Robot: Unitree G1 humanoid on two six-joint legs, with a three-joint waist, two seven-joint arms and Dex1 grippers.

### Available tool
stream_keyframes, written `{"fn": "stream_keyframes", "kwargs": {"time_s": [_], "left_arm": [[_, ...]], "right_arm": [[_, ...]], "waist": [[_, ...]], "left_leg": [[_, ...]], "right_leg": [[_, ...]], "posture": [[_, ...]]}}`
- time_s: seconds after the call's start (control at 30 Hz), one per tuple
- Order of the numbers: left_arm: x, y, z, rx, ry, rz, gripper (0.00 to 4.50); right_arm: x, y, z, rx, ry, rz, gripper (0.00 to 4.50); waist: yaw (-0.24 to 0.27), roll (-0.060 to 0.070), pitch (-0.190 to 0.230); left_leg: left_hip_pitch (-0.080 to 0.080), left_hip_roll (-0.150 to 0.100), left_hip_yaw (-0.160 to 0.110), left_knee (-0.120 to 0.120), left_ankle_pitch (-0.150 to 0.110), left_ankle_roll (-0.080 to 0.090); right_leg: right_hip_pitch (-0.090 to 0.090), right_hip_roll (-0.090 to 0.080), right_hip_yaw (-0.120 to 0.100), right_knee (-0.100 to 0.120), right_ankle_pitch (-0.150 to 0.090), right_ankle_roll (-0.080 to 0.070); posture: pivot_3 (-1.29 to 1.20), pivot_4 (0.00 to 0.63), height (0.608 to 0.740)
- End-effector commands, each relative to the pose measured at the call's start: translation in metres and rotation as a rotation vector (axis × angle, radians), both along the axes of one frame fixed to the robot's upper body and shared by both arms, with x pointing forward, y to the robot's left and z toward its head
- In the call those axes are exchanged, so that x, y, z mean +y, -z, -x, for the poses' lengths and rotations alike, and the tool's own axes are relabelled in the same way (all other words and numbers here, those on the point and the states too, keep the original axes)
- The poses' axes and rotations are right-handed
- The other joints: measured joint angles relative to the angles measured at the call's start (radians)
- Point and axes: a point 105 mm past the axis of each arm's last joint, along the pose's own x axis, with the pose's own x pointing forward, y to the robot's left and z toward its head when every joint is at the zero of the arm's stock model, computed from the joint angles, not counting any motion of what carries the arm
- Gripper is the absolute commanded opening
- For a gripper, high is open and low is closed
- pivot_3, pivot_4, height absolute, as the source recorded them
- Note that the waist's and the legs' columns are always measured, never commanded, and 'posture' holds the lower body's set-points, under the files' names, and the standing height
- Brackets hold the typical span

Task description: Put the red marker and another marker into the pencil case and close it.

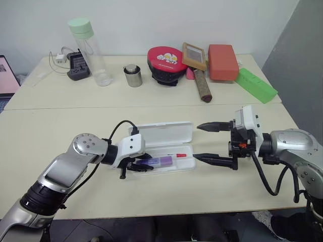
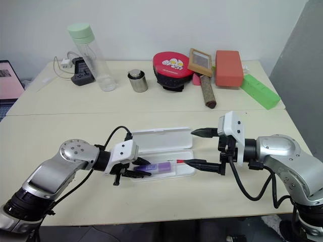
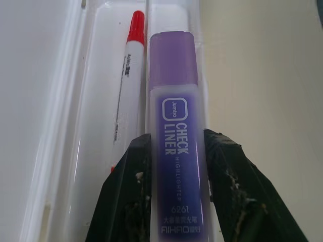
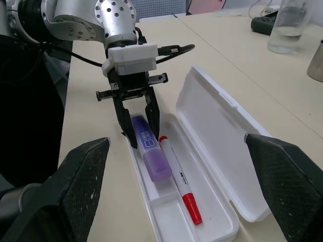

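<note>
Left tool (image 1: pixel 137 166): its two black fingers (image 3: pixel 126 191) are closed on the barrel of the stubby lilac-purple marker with a white label band (image 4: pixel 150 151), gripping it on both sides; the marker lies low in the tray, along its front edge.
Flat white plastic pencil case with rounded corners (image 1: pixel 187 162): lying open on the pale worktop (image 1: pixel 45 136) between the two arms, hinged lid (image 1: pixel 161 134) folded back away from the robot.
Slim white-barrelled red marker with a red cap (image 4: pixel 179 186): inside the tray, lying lengthwise just beside the purple marker, on the lid side.
Right tool (image 1: pixel 209 142): its two fingers stand wide apart and hold nothing; it hovers just past the right end of the case, pointing toward it.
Far side of the worktop: a clear bottle with a pale green cap (image 1: pixel 91 50), a small metal cup (image 1: pixel 133 75), a red round case (image 1: pixel 165 63), a green flat box (image 1: pixel 256 84).
</note>
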Motion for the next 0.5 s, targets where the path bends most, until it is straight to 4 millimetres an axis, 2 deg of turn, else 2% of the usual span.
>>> {"fn": "stream_keyframes", "kwargs": {"time_s": [0.03, 0.5], "left_arm": [[-0.0021, -0.003, -0.0017, -0.021, 0.026, -0.011, 1.21], [-0.0029, 0.0003, -0.0029, 0.006, 0.031, -0.021, 1.21]], "right_arm": [[0.0016, -0.0116, 0.0064, -0.055, -0.009, -0.024, 4.5], [0.0006, -0.0116, 0.0065, -0.056, 0.009, -0.03, 4.5]], "waist": [[-0.001, 0.0, 0.0], [0.0, 0.0, 0.0]], "left_leg": [[0.0, 0.0, 0.0, 0.0, 0.0, 0.0], [0.0, 0.0, 0.0, 0.0, 0.0, 0.0]], "right_leg": [[0.0, 0.0, 0.0, 0.0, 0.0, 0.0], [0.0, 0.0, 0.0, 0.0, 0.0, 0.0]], "posture": [[0.0, 0.15, 0.74], [0.0, 0.15, 0.74]]}}
